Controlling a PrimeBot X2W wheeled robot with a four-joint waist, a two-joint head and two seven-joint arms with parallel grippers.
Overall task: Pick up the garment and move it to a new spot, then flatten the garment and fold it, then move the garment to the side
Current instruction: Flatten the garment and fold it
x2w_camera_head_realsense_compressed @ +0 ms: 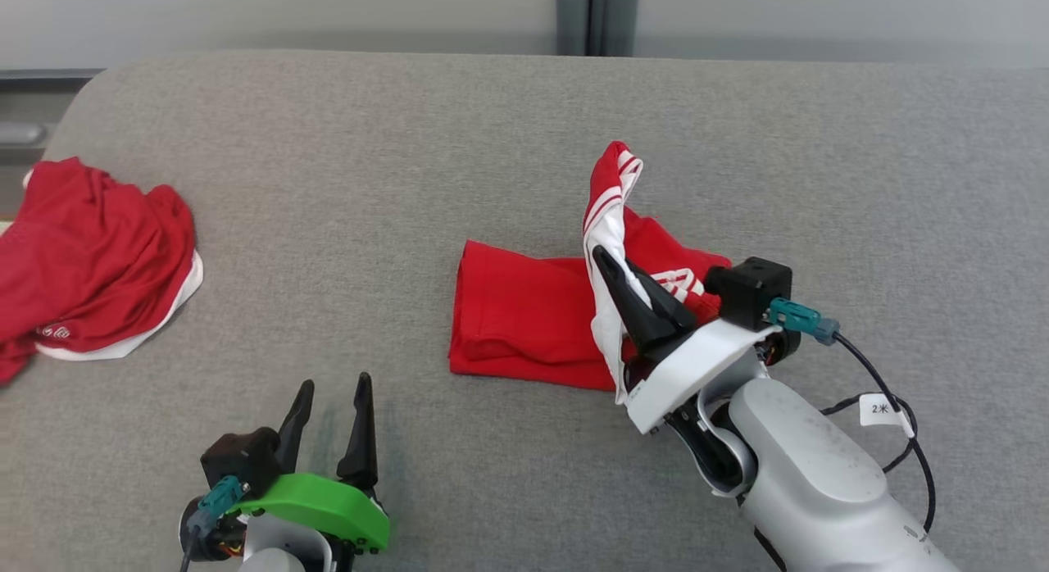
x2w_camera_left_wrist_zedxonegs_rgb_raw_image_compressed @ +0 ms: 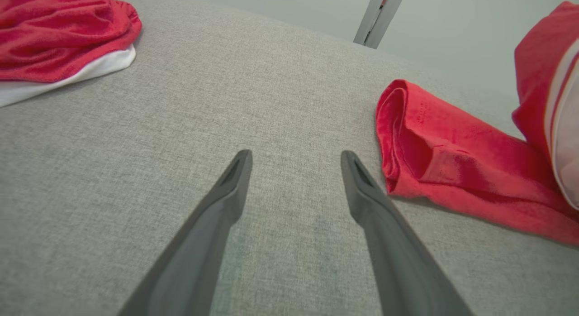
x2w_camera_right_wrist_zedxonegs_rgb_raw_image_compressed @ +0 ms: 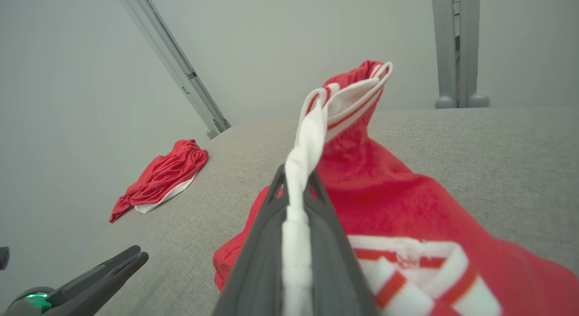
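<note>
A: Head view first: how far along is it?
B: The garment (x2w_camera_head_realsense_compressed: 524, 318) lies in the middle of the grey cushion (x2w_camera_head_realsense_compressed: 328, 146), its left part already doubled into a flat red slab. I judge the fold half made. The last fold and the move to the side are left.
A: And the arms?
B: The right gripper (x2w_camera_head_realsense_compressed: 616, 265) is clamped on the garment's white striped edge and holds it lifted above the rest. The left gripper (x2w_camera_head_realsense_compressed: 334, 383) hangs spread and empty at the near side, well apart from the second red heap (x2w_camera_head_realsense_compressed: 90, 252) at far left.
A: Left wrist view?
B: Both fingers stand wide, with nothing between them but grey cloth. The folded end lies just beside the finger on that view's right, apart from it.
A: Right wrist view?
B: The fingers pinch a twisted white band, with red cloth draping off beyond. How many layers they catch is hidden, perhaps more than one
</note>
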